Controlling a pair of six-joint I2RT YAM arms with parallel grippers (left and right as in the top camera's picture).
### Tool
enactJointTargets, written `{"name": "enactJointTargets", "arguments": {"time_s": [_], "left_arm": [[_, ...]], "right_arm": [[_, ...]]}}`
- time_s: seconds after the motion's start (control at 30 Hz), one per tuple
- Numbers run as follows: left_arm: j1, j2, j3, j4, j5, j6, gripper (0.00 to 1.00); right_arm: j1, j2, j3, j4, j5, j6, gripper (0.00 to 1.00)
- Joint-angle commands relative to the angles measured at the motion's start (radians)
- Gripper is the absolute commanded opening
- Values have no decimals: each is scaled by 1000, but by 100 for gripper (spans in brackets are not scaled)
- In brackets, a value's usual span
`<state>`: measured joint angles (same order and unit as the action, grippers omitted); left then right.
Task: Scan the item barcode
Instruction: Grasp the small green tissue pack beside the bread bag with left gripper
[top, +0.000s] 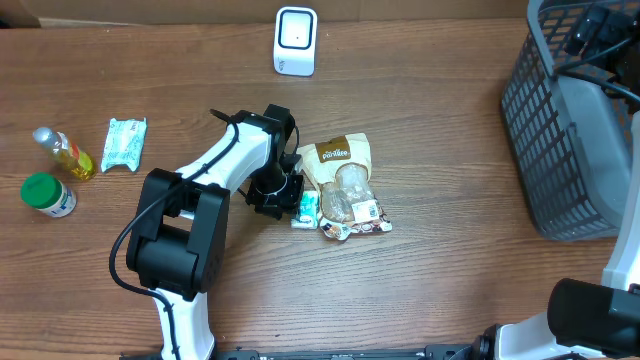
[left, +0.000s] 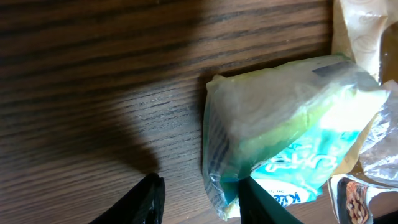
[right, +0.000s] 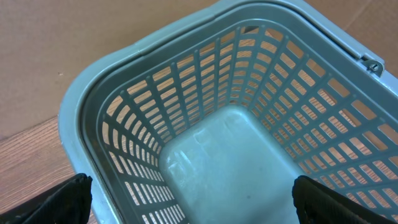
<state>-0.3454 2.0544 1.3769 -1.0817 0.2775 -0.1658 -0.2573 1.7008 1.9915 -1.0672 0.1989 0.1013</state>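
Note:
A small green and teal packet (left: 292, 118) in clear wrap lies on the wooden table, against a brown snack bag (top: 345, 180). In the overhead view the packet (top: 308, 207) shows just right of my left gripper (top: 277, 193). The left gripper (left: 199, 186) points down over the packet's left edge, its jaws narrowed. One finger (left: 146, 199) stands on bare wood clear of the packet, while the other finger (left: 261, 202) overlaps the wrap. A white scanner (top: 296, 40) stands at the back. My right gripper (right: 193, 199) hangs wide open over the basket, holding nothing.
A grey slotted basket (top: 560, 130) sits at the right edge with nothing in it (right: 230, 155). At the left are a yellow bottle (top: 65, 152), a green-lidded jar (top: 48, 195) and a white-green pouch (top: 125, 143).

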Motion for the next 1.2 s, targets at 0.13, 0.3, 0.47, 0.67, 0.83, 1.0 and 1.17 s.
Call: {"name": "enactJointTargets", "arguments": {"time_s": [0.13,0.3,0.47,0.67,0.83,1.0,1.17], "left_arm": [[2,-1,-18,4,-18,-29,41],[18,-1,-18,6,-18,-29,40],[20,-2,-11,7,-13,-32,41],[22,-16,50,-63,-14,-21,43],[24,-38,89,-75,-14,-22,51],[24,-38,87,-82,-14,-29,58],[24,-38,84,-83,6,-29,64]], "right_arm": [[0,-10,18,3,10,4,100],[0,-10,18,3,10,4,100],[0,-10,18,3,10,4,100],[0,-10,18,3,10,4,100],[0,-10,18,3,10,4,100],[0,-10,18,3,10,4,100],[0,-10,18,3,10,4,100]]}}
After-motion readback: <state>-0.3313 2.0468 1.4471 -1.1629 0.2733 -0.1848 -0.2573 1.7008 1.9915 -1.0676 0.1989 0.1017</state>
